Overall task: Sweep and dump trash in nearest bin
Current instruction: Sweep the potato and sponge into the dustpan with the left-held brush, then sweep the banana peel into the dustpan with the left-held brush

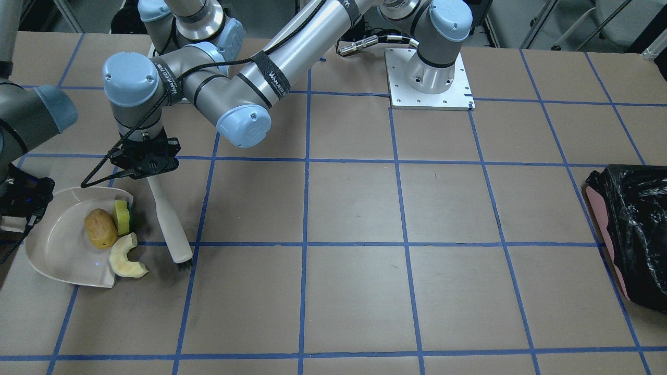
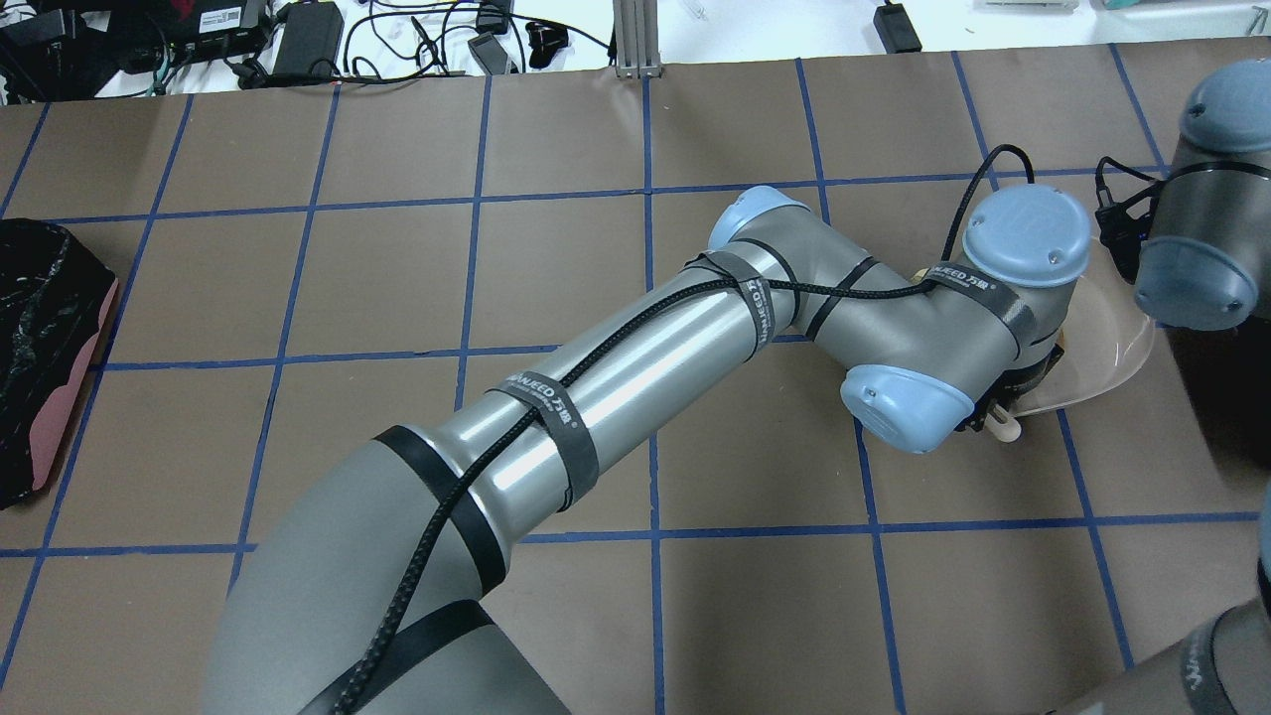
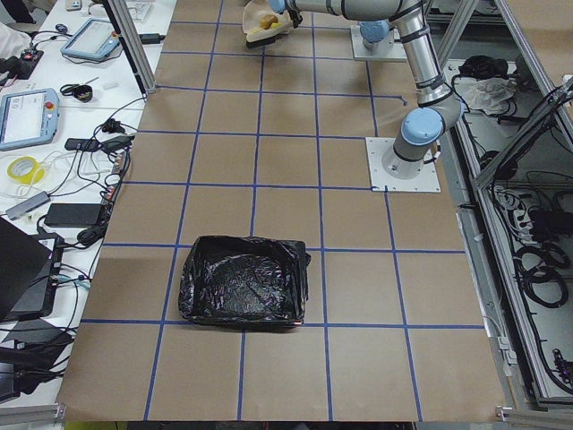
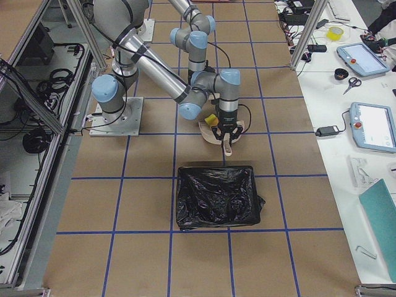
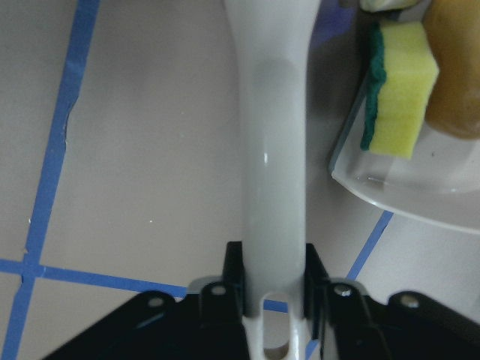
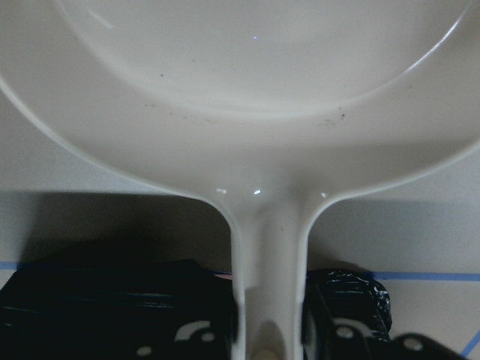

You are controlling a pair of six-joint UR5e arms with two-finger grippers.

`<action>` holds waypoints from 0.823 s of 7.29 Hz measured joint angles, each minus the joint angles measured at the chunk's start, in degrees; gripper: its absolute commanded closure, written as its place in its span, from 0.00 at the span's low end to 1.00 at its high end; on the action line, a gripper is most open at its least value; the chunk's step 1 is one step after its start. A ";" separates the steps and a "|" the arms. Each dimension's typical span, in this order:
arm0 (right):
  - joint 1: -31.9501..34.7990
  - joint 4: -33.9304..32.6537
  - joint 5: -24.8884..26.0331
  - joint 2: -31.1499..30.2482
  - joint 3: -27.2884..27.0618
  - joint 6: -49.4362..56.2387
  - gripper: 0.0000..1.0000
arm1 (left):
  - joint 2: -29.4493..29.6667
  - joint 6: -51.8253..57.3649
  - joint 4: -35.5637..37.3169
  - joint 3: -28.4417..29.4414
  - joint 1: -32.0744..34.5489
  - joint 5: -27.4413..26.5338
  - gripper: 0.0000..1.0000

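Note:
My left gripper (image 1: 151, 174) is shut on the handle of a white brush (image 1: 169, 224), its bristles on the table right of the white dustpan (image 1: 52, 250). My right gripper (image 6: 268, 319) is shut on the dustpan's handle (image 6: 268, 255). An orange-brown lump (image 1: 100, 228) lies in the pan. A yellow-and-green sponge wedge (image 1: 122, 217) sits at the pan's lip. A cream curved piece (image 1: 126, 257) lies half across the lip. The left wrist view shows the brush handle (image 5: 274, 150), the sponge (image 5: 401, 90) and the lump (image 5: 457, 67).
A bin lined with black plastic (image 4: 216, 197) stands just beyond the dustpan at the table's right end. Another black-lined bin (image 1: 633, 234) stands at the far left end, also in the overhead view (image 2: 40, 357). The left arm stretches across the table's middle.

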State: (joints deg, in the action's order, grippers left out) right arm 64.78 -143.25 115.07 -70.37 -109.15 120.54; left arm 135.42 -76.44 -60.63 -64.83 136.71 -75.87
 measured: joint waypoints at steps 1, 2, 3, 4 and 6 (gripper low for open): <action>0.00 0.45 0.01 -0.10 0.17 0.03 1.00 | 0.66 -3.05 0.70 0.22 -0.02 0.00 1.00; 0.00 1.02 0.00 -0.16 0.25 -0.02 1.00 | 1.26 -4.76 1.64 0.47 -0.04 -0.06 1.00; 0.00 1.31 0.00 -0.21 0.28 -0.13 1.00 | 1.81 -5.37 2.29 1.12 -0.04 -0.16 1.00; 0.00 1.47 0.02 -0.23 0.27 -0.15 1.00 | 2.41 -5.65 2.57 2.06 -0.04 -0.28 1.00; 0.00 1.68 -0.03 -0.18 0.25 0.36 1.00 | 3.57 -5.82 2.81 3.05 -0.04 -0.43 1.00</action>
State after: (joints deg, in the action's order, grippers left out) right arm 64.77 -141.56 115.04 -70.56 -108.90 120.90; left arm 139.00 -82.26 -57.82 -61.79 136.67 -76.30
